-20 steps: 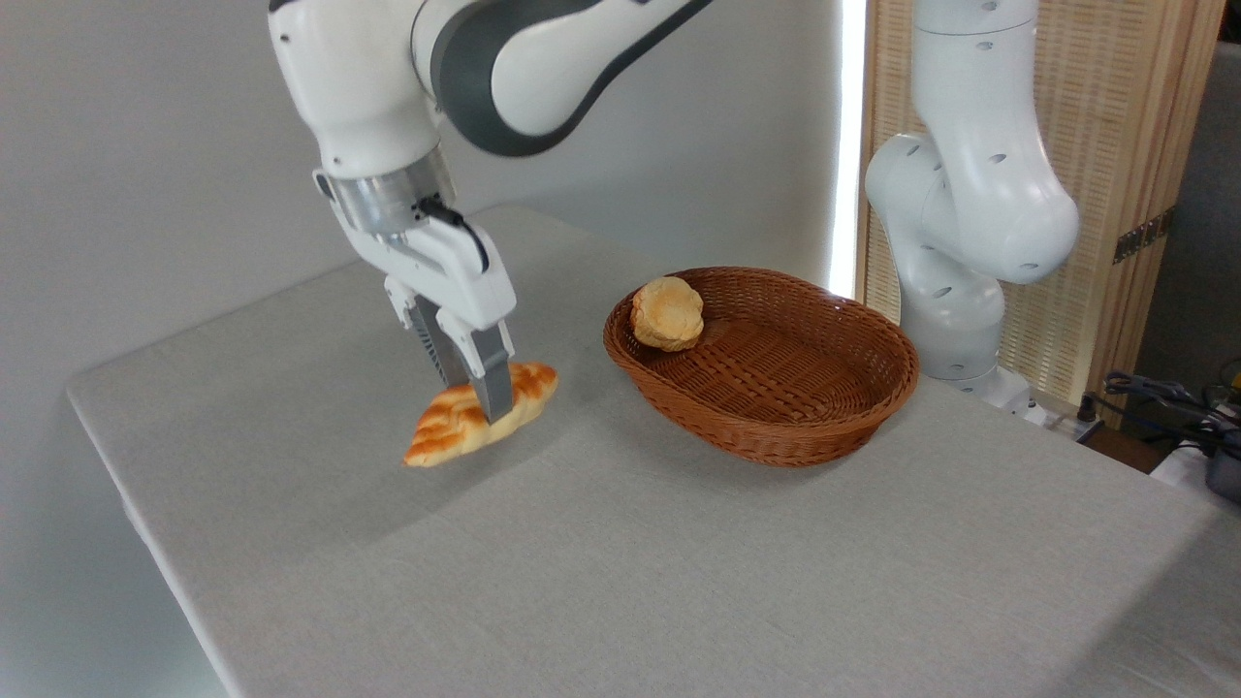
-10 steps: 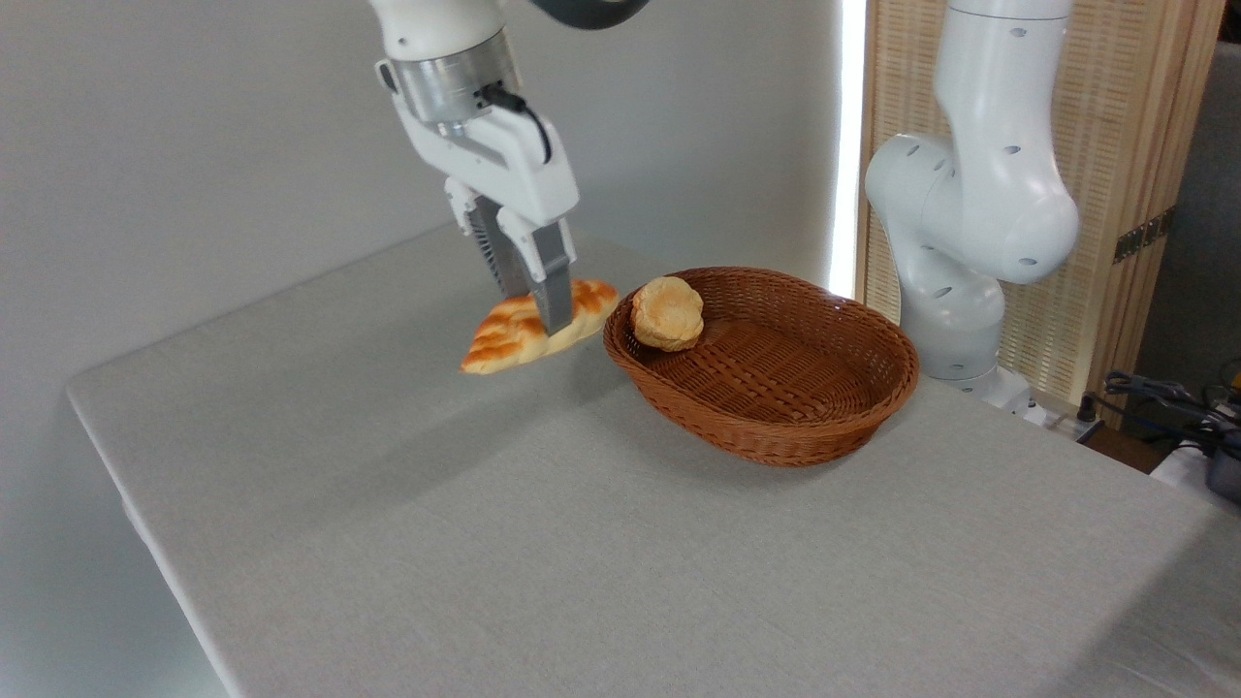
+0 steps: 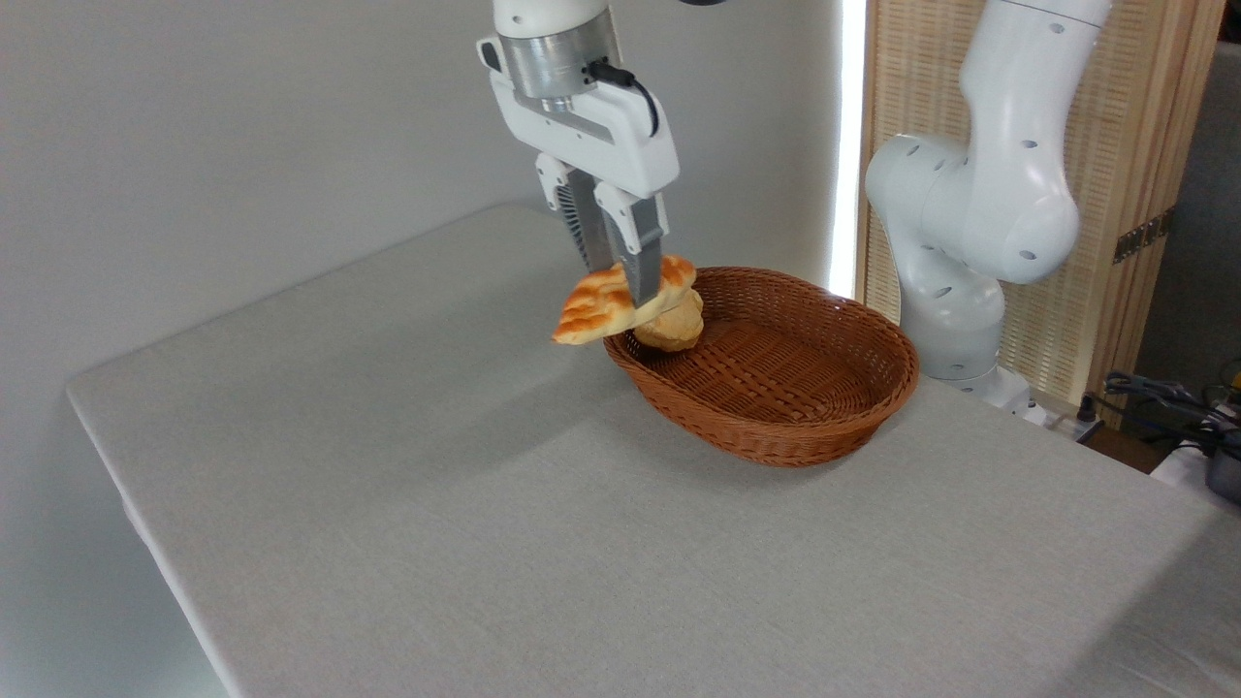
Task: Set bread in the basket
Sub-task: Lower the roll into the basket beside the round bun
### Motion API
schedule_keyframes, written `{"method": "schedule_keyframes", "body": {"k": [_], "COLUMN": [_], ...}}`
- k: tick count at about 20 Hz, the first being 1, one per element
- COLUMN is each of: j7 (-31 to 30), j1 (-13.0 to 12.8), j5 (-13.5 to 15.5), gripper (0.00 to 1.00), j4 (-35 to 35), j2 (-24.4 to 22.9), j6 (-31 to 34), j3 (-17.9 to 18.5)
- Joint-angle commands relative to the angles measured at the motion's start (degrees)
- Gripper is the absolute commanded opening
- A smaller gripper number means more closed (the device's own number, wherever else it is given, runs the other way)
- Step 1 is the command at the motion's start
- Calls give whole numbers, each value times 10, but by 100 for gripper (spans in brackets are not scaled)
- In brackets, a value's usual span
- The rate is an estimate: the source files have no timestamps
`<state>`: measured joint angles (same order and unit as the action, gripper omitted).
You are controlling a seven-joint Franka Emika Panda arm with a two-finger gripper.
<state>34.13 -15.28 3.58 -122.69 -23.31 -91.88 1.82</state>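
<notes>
— Bread hangs at frame centre, over the basket left rim, pinched mid-length by the hand?

— Yes; it looks light and stiff, barely sagging, so that middle grip suits it.

Grey cloth-covered table bears the wicker basket

One fixed camera looks down from raised height across a corner of the tabletop, facing the far wall (arm base at right), at middling range, with the basket near centre.
</notes>
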Motion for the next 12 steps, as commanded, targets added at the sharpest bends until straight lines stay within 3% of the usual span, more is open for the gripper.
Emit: {"method": "schedule_keyframes", "body": {"k": [1,5,6,12], "j7": [5,0,0,7], "j1": [-3,-3,-3,-3], "j5": [-2,-2,-2,-1], "gripper": [65,79,92,100], "j4": [-40,-76,-83,-99], "j2": [-29,-31,-31,-25], "j6": [14,13,14,21], "j3": [4,3,3,2]}}
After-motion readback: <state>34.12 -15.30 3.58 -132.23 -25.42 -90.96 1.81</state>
